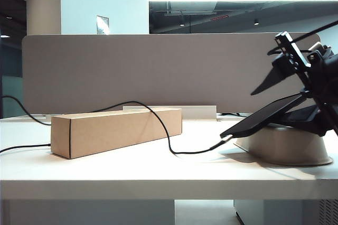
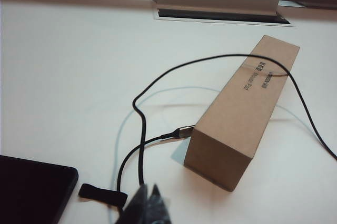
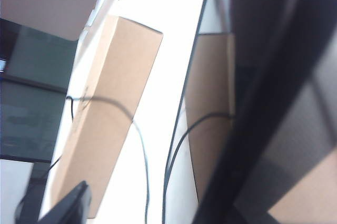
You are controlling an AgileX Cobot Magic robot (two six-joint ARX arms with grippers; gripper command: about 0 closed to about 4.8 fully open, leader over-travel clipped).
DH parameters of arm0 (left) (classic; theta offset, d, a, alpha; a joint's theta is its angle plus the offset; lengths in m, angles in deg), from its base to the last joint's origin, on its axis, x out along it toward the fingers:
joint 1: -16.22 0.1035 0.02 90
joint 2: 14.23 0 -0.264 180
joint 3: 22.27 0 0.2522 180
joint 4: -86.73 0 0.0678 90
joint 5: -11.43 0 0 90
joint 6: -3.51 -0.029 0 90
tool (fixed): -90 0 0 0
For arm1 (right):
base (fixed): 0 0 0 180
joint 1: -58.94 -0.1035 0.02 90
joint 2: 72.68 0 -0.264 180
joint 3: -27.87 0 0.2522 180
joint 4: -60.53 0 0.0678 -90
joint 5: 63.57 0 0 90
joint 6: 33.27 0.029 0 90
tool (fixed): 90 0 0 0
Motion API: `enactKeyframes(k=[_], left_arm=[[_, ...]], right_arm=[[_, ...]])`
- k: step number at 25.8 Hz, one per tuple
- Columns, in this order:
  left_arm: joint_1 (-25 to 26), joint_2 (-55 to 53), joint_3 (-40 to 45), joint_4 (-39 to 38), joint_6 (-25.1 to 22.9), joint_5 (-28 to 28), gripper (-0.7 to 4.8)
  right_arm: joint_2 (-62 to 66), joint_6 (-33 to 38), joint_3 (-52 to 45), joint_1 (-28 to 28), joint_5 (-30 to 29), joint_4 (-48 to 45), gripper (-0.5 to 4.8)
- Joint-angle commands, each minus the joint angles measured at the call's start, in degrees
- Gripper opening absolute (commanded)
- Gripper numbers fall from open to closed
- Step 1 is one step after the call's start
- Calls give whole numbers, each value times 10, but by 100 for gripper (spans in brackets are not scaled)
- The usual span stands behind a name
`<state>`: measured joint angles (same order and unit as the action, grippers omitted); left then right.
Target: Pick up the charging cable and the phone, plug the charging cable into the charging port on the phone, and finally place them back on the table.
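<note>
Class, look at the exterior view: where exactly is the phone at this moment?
The phone is at the right of the exterior view, tilted, propped on the beige bowl, between the fingers of the open right gripper, with the charging cable meeting its lower end.
</note>
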<state>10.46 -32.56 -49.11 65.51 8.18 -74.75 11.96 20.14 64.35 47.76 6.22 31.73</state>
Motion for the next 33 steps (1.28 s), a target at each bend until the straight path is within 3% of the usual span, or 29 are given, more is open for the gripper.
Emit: enactKeyframes(k=[1, 12, 18, 29, 30, 33], left_arm=[[1, 0, -2, 10, -2, -2, -6], [1, 0, -2, 12, -2, -2, -6], [1, 0, -2, 12, -2, -2, -6], [1, 0, -2, 12, -2, -2, -6], [1, 0, -2, 12, -2, -2, -6], [1, 0, -2, 12, -1, -2, -6]], right_arm=[[-3, -43, 4, 10, -3, -22, 304], [-3, -148, 16, 16, 16, -19, 304], [-3, -189, 18, 17, 56, 12, 304], [-3, -209, 18, 23, 101, 23, 305], [-9, -209, 18, 23, 100, 22, 297], [-36, -209, 18, 23, 96, 20, 116]])
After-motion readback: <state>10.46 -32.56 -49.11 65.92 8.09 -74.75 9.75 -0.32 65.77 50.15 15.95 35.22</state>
